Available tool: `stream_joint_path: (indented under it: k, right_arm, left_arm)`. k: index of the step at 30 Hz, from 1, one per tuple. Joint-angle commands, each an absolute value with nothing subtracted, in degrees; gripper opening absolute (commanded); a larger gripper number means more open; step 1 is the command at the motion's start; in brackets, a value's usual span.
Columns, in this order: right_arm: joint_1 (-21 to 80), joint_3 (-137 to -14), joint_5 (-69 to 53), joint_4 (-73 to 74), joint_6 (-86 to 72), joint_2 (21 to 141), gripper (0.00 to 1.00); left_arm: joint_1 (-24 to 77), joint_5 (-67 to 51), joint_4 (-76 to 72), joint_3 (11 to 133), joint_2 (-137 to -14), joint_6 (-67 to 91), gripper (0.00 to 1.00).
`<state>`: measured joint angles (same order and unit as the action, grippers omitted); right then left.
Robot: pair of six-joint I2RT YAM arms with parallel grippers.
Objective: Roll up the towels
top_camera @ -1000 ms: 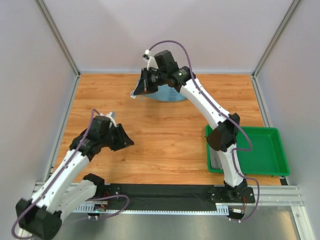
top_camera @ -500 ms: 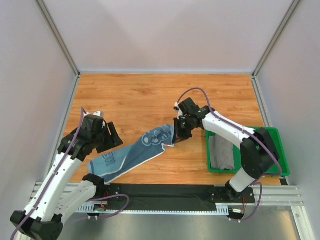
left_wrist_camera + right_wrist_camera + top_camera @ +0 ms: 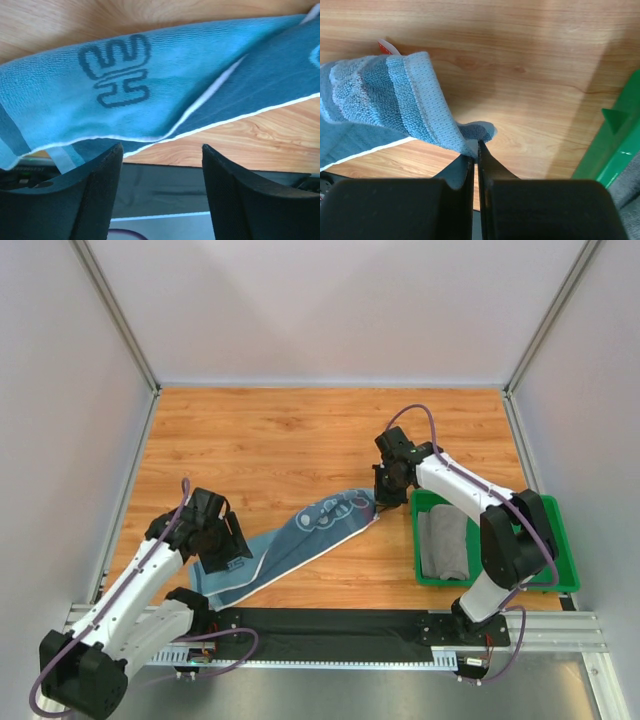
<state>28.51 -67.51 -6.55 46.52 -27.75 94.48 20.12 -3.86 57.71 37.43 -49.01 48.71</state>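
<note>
A light blue towel (image 3: 300, 538) with dark blue lettering lies stretched slantwise over the wooden table, from the front left to the middle. My right gripper (image 3: 384, 496) is shut on its right corner (image 3: 470, 137) and holds that corner just off the wood; a small red mark (image 3: 387, 47) shows at the towel's edge. My left gripper (image 3: 226, 546) hovers open over the towel's left end (image 3: 150, 75), with nothing between its fingers (image 3: 102, 170). A grey towel (image 3: 446, 540) lies in the green tray.
The green tray (image 3: 560, 540) stands at the front right, close to my right gripper; its rim (image 3: 615, 145) shows at the right of the right wrist view. A black strip (image 3: 330, 625) runs along the table's near edge.
My right gripper carried the blue towel from the back of the table to the middle right and drew it out flat. My left gripper moved toward the front, over the towel's left end.
</note>
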Motion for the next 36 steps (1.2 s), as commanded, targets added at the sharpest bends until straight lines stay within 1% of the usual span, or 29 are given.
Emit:
stream_joint_path:
  k: [1, 5, 9, 14, 17, 20, 26, 31, 36]
  right_arm:
    - [26.38, -67.59, -5.45, 46.85, -25.75, 93.08, 0.00]
    - [24.96, -64.78, -6.59, 45.70, -25.14, 91.06, 0.00]
    - [23.82, -62.93, -6.77, 45.26, -24.35, 90.97, 0.00]
    - [22.06, -61.53, -6.86, 45.26, -22.77, 91.05, 0.00]
    - [20.83, -61.35, -7.47, 45.53, -21.80, 90.88, 0.00]
    - [19.78, -61.00, -7.91, 45.62, -21.27, 90.44, 0.00]
    - [19.25, -60.91, -9.22, 45.18, -21.09, 90.88, 0.00]
    - [19.07, -61.08, -9.58, 45.18, -20.92, 91.23, 0.00]
    - [18.98, -61.08, -9.84, 45.09, -20.92, 91.41, 0.00]
  left_arm:
    - [20.30, -7.03, 49.84, 34.63, -52.11, 49.57, 0.72]
    - [21.62, -6.77, 45.27, 32.70, -54.83, 49.31, 0.80]
    - [23.55, -7.47, 36.76, 32.16, -59.49, 46.33, 0.80]
    - [27.94, -3.44, 35.51, 37.43, -70.46, 42.45, 0.79]
    - [31.37, -0.71, 35.24, 40.95, -75.21, 41.14, 0.79]
    - [33.65, -0.44, 35.25, 43.68, -78.91, 40.52, 0.78]
    - [37.78, -0.09, 34.37, 45.35, -82.17, 41.22, 0.71]
    - [39.46, -2.46, 33.40, 45.26, -84.28, 41.66, 0.65]
    - [40.52, -4.13, 33.22, 45.70, -83.85, 42.10, 0.51]
